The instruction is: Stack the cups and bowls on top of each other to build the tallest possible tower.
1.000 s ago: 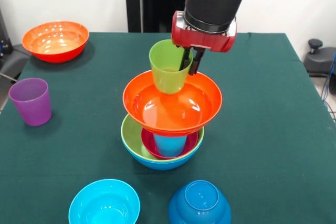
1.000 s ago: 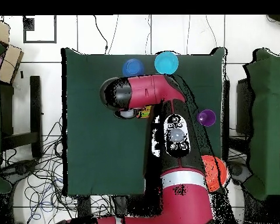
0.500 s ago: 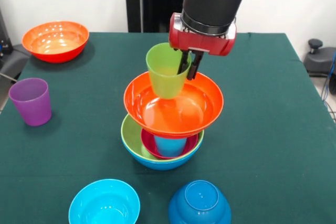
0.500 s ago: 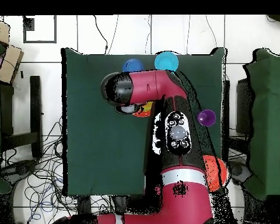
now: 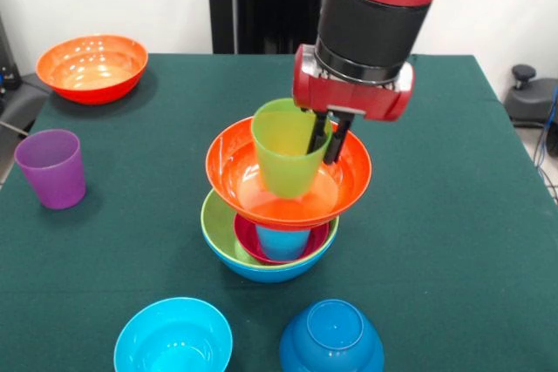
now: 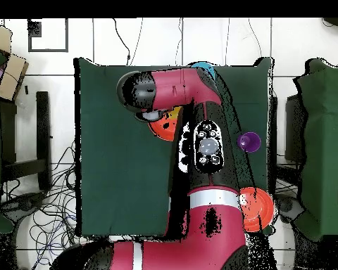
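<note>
While the tower (image 5: 270,224) waits mid-table in the front view, the red and black gripper (image 5: 329,138) pinches the rim of a glossy lime green plastic tumbler (image 5: 288,150), one finger inside the wall and one outside, holding it upright within the large orange plastic bowl (image 5: 344,182) that crowns the pile, seemingly to seat it squarely. A purple plastic tumbler (image 5: 51,168) and a second orange bowl (image 5: 91,67) stand well apart.

From overhead, the arm (image 6: 193,148) hides most of the pile; only an orange sliver (image 6: 163,126) shows beside it.
</note>
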